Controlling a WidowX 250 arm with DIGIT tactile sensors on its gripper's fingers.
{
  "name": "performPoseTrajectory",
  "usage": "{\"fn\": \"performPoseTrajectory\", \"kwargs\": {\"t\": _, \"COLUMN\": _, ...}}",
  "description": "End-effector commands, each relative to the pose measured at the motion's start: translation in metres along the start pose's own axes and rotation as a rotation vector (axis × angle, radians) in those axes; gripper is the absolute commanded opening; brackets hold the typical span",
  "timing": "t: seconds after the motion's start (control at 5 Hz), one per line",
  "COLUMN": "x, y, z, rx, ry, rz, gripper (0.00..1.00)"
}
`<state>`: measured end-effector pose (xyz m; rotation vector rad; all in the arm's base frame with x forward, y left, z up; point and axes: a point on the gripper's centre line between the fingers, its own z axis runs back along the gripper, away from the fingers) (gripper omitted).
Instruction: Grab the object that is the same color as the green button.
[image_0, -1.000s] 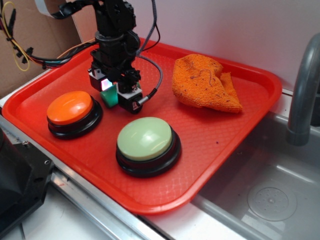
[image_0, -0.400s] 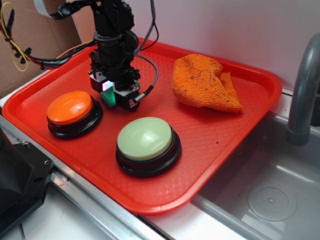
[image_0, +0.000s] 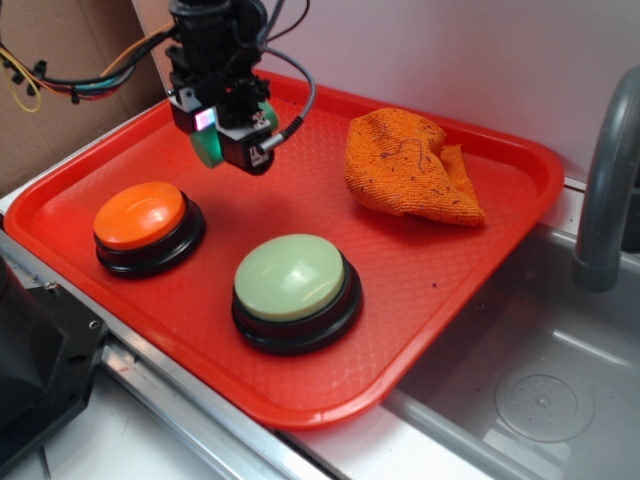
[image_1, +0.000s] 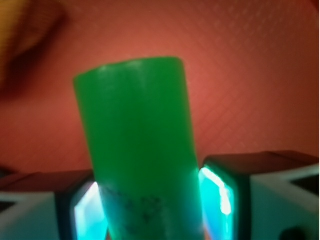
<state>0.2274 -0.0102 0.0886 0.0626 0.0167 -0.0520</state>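
Observation:
My gripper (image_0: 215, 150) hangs above the back left of the red tray (image_0: 450, 290), shut on the green cylinder (image_0: 208, 150), which is lifted clear of the tray floor. In the wrist view the cylinder (image_1: 137, 150) fills the middle, clamped between both glowing pads (image_1: 217, 197), its free end pointing away. The pale green button (image_0: 292, 278) on its black base sits near the tray's front, well below and right of the gripper.
An orange button (image_0: 140, 216) stands at the tray's left. A crumpled orange cloth (image_0: 405, 165) lies at the back right. A sink basin (image_0: 540, 390) and grey faucet (image_0: 605, 180) are to the right. Cardboard and cables (image_0: 40, 80) are at the back left.
The gripper has risen and shifted back-left, lifting the green cylinder off the tray floor. Buttons and cloth have not moved.

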Motion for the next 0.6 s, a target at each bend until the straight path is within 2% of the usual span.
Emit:
{"fn": "performPoseTrajectory", "kwargs": {"t": 0.0, "x": -0.018, "y": -0.023, "z": 0.09, "rx": 0.015, "ry": -0.195, "rz": -0.131, "gripper": 0.0}}
{"fn": "performPoseTrajectory", "kwargs": {"t": 0.2, "x": -0.03, "y": -0.025, "z": 0.102, "rx": 0.046, "ry": -0.221, "rz": -0.1, "gripper": 0.0}}
{"fn": "performPoseTrajectory", "kwargs": {"t": 0.4, "x": -0.031, "y": -0.011, "z": 0.094, "rx": 0.012, "ry": -0.124, "rz": -0.035, "gripper": 0.0}}
